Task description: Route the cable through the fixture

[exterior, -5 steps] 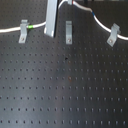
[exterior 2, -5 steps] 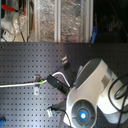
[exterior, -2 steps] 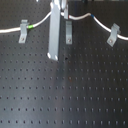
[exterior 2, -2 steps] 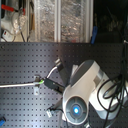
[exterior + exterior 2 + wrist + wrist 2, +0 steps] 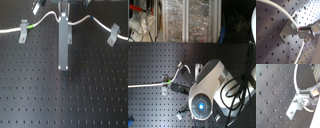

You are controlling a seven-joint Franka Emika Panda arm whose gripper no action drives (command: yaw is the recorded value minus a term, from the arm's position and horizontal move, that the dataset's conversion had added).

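- Left clip [image 5: 23,31]: grey bent metal, at 9 o'clock on the matte black perforated table [image 5: 65,95] in the first exterior view.
- Cable [image 5: 47,18]: thin, white, flexible; arcs across all three clips.
- Gripper finger [image 5: 64,44]: tall, slim, straight-sided grey metal, 12 o'clock.
- Fingers [image 5: 307,29]: spacing cannot be told.
- Right clip [image 5: 114,34]: grey, turned diagonally, 3 o'clock.
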